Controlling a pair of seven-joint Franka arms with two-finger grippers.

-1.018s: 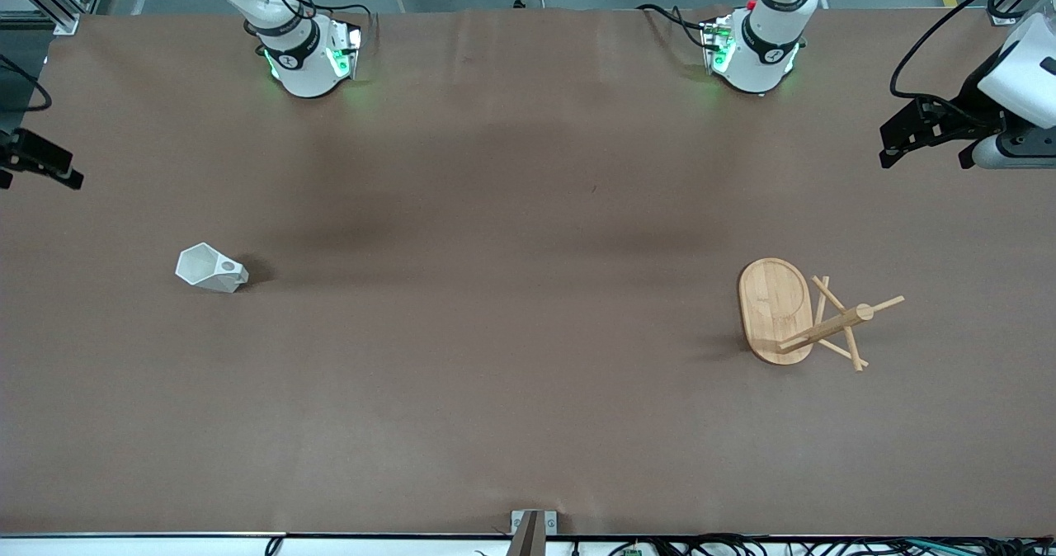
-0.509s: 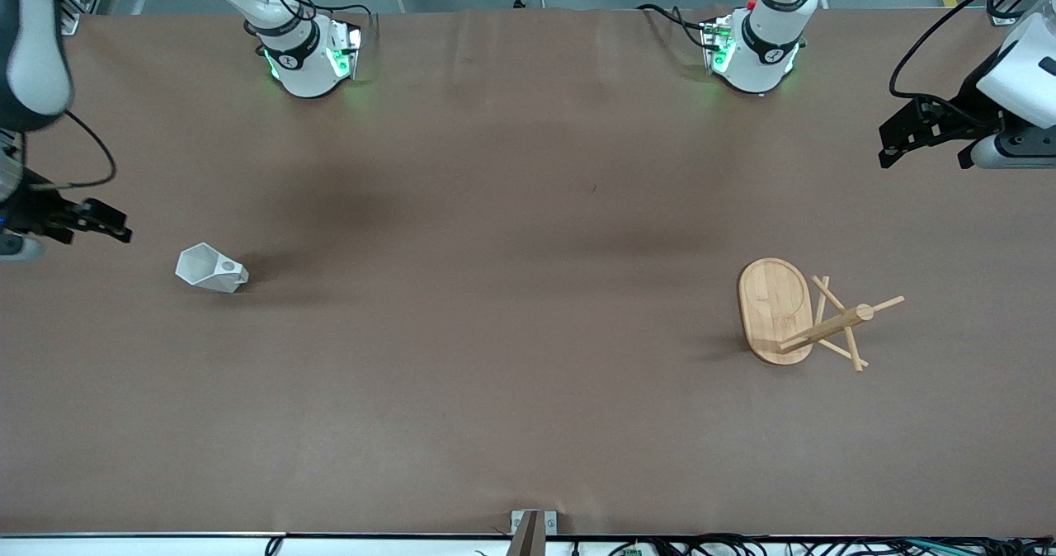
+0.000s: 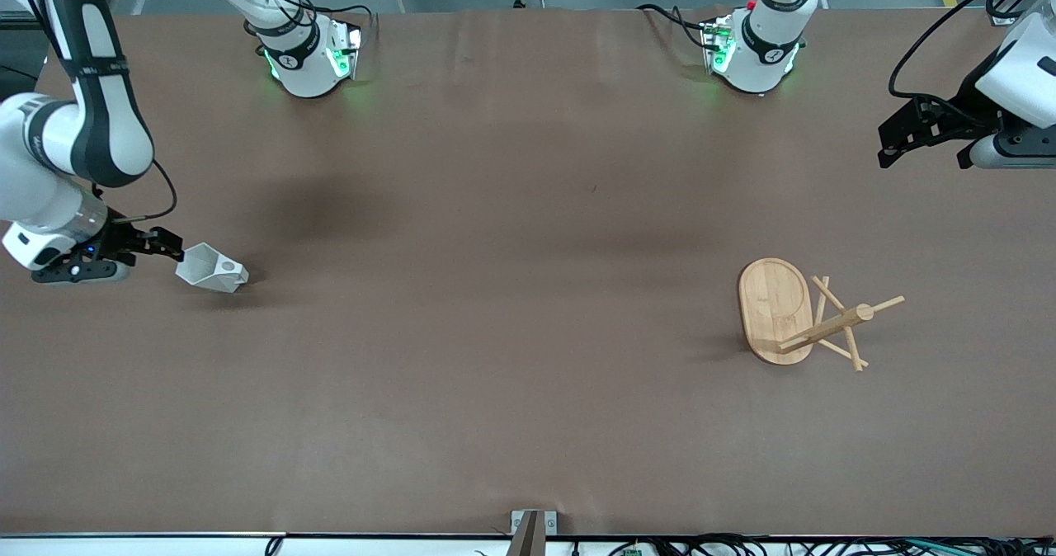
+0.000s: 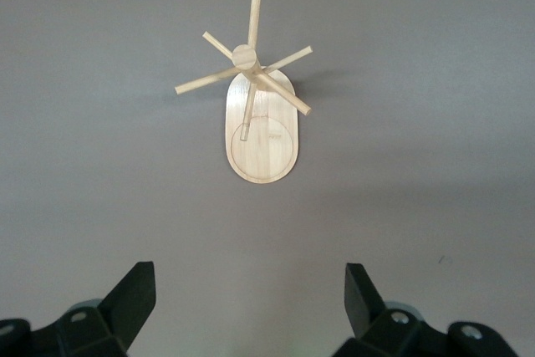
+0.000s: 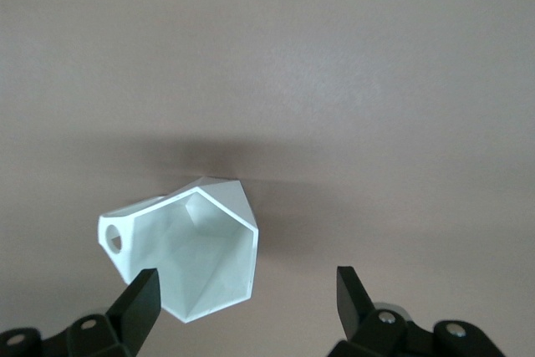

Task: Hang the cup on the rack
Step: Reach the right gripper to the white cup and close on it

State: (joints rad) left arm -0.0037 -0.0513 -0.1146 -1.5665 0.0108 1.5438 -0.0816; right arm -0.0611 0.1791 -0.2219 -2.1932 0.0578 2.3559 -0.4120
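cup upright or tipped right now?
Upright: the cup stands on its base, hexagonal mouth facing the open right gripper.

Bare table [image 3: 511, 308] all around cup [image 3: 210, 269] and rack [image 3: 796, 313].

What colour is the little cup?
White all over; the cup shows best in the right wrist view.
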